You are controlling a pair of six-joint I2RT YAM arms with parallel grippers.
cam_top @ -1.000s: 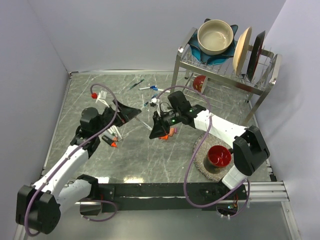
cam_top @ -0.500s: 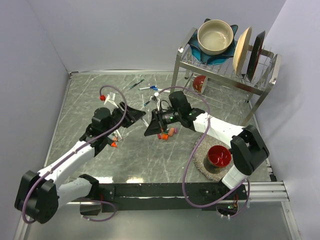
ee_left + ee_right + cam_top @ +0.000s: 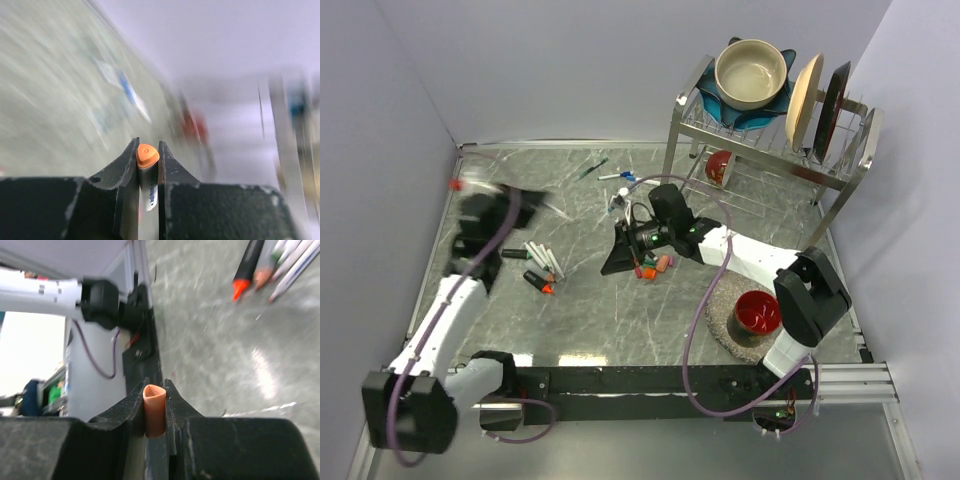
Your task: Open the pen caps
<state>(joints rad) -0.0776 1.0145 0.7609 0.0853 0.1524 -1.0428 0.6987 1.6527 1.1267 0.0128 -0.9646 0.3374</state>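
My left gripper is shut on a white marker, whose orange end pokes out between the fingertips. In the top view that gripper is a motion blur at the left rear of the table. My right gripper is shut on an orange pen cap, its hollow mouth facing outward. In the top view it points left near mid-table. Loose pen caps in red, pink and orange lie just right of it.
Several markers and a black one with an orange tip lie left of centre; more markers lie at the back. A dish rack with a bowl stands back right. A red bowl sits on a mat.
The left gripper has closed on the marker and swung fast to the left rear, away from the right gripper. The right gripper has edged left, still holding the orange cap.
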